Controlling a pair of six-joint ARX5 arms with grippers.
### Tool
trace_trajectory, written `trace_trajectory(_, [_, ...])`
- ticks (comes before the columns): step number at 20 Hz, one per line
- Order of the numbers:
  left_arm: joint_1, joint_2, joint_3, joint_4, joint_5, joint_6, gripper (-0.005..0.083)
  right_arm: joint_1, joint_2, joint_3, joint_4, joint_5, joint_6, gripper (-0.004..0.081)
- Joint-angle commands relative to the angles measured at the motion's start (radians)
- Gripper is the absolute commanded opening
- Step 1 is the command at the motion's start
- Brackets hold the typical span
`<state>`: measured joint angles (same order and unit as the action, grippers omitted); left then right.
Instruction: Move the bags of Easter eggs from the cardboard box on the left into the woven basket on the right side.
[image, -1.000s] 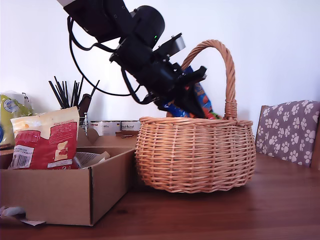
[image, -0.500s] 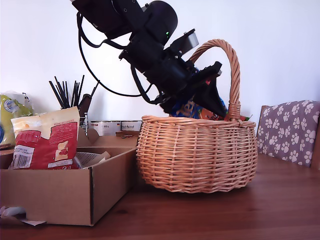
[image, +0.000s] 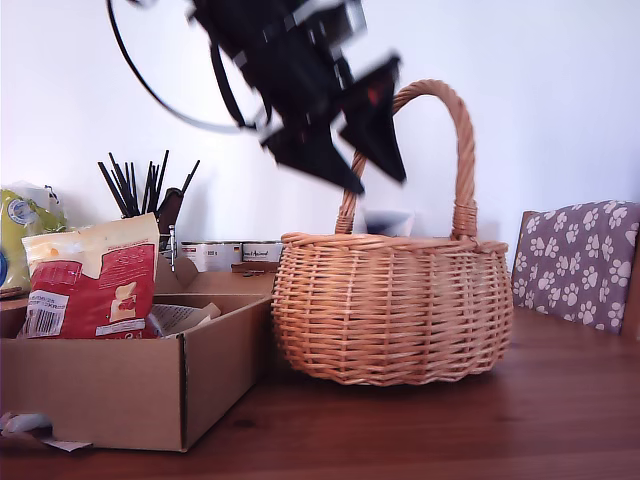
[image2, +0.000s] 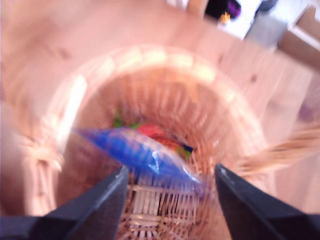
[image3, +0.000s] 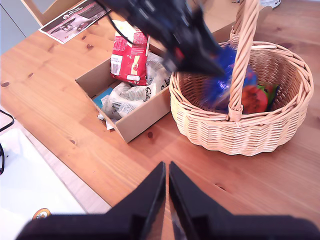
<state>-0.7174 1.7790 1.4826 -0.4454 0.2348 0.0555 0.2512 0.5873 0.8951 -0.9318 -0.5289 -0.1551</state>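
Observation:
The woven basket (image: 390, 310) stands on the wooden table at the exterior view's centre. My first gripper (image: 378, 180) hangs open just above its rim, beside the handle, with nothing between its fingers. The first wrist view looks down past that open gripper (image2: 171, 172) onto the blue-green bag (image2: 140, 152) lying inside the basket (image2: 150, 55). The cardboard box (image: 120, 385) at the exterior view's left holds a red-and-cream bag (image: 90, 280) standing upright and pale bags (image3: 130, 95). My second gripper (image3: 166, 167) is shut and empty, high above the table.
A yellow-green bag (image: 15, 240) and a holder of dark sticks (image: 140, 185) stand behind the box. A paw-print cushion (image: 575, 265) sits at the exterior view's right. The first arm (image3: 170, 30) reaches over box and basket. A leaflet (image3: 75, 17) lies beyond the box.
My first gripper lowered the blue-green bag into the basket, let it go and rose up out of the basket. The bag now lies inside.

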Motion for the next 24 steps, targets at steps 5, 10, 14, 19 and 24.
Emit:
trace_trajectory(5, [0.003,-0.114,-0.010,-0.160,-0.031,0.020,-0.0022,0.004,-0.004,0.003,0.008,-0.002,-0.003,-0.0013])
trace_trajectory(10, [0.004,-0.266,-0.161,-0.072,-0.132,0.023,-0.0020,0.004,-0.004,0.003,0.016,0.014,-0.003,-0.0013])
trace_trajectory(14, [0.050,-0.506,-0.459,0.144,-0.150,0.023,-0.0020,0.004,-0.004,0.003,0.017,0.014,-0.003,-0.0013])
trace_trajectory(19, [0.222,-0.802,-0.718,0.190,-0.036,0.104,-0.0020,0.004,-0.004,0.003,0.023,0.013,-0.002,-0.0013])
trace_trajectory(24, [0.363,-0.890,-0.734,0.076,0.019,0.313,0.0305,0.004,-0.003,0.003,0.023,0.013,-0.003,-0.0013])
